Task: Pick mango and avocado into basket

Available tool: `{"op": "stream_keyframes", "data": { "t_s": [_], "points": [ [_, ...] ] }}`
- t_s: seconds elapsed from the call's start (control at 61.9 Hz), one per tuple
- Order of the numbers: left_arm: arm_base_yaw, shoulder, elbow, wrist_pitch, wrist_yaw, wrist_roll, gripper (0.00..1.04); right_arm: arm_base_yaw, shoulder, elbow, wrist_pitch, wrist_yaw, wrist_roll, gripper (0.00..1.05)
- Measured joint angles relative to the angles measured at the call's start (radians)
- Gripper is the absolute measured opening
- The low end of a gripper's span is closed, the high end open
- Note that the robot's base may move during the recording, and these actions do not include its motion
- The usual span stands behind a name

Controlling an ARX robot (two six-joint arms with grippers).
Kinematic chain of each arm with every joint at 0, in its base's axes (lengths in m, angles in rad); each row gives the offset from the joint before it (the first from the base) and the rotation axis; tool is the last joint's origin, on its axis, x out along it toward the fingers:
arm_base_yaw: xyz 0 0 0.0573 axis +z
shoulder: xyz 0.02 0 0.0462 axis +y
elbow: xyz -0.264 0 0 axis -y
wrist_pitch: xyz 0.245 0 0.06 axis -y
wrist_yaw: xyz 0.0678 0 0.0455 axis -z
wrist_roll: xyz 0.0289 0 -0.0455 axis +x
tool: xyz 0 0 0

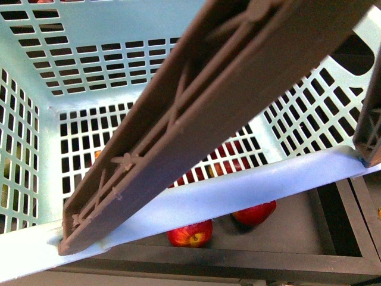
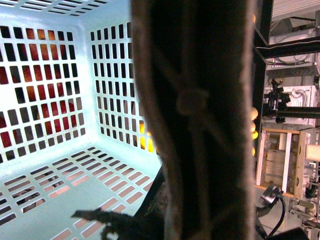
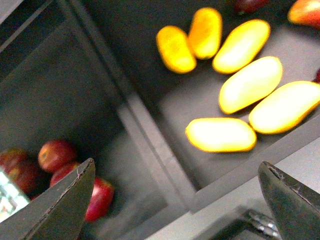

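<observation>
The light teal basket (image 1: pixel 71 65) fills the front view, with its grey-brown handle (image 1: pixel 196 119) crossing it slantwise. My left gripper (image 2: pixel 150 220) is shut on the basket at the handle (image 2: pixel 200 110), and its jaws are mostly hidden behind the handle. No fruit shows inside the basket (image 2: pixel 55 165). Several yellow mangoes lie in a dark bin in the right wrist view, the nearest mango (image 3: pixel 221 134) just beyond my right gripper (image 3: pixel 177 200). That gripper is open and empty, above the bin's front wall. The avocado is out of view.
Red apples (image 1: pixel 190 233) lie in a dark bin under the basket's front rim (image 1: pixel 238 190). A few more red apples (image 3: pixel 56 155) lie in the bin beside the mangoes, behind a dark divider (image 3: pixel 145 135). Wooden racks and cables (image 2: pixel 285 160) stand beyond the basket.
</observation>
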Motion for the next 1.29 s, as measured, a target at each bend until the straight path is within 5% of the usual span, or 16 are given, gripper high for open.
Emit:
{"op": "stream_keyframes", "data": {
  "t_s": [0.275,0.743,1.292],
  "points": [
    [0.0,0.0,0.0,0.0,0.0,0.0,0.04,-0.123,0.717,0.253,0.346,0.104,-0.051,0.96],
    [0.0,0.0,0.0,0.0,-0.001,0.0,0.04,-0.027,1.202,0.58,0.286,0.167,0.056,0.96],
    [0.0,0.0,0.0,0.0,0.0,0.0,0.04,0.08,1.331,0.69,0.242,0.17,0.224,0.96]
  ]
}}
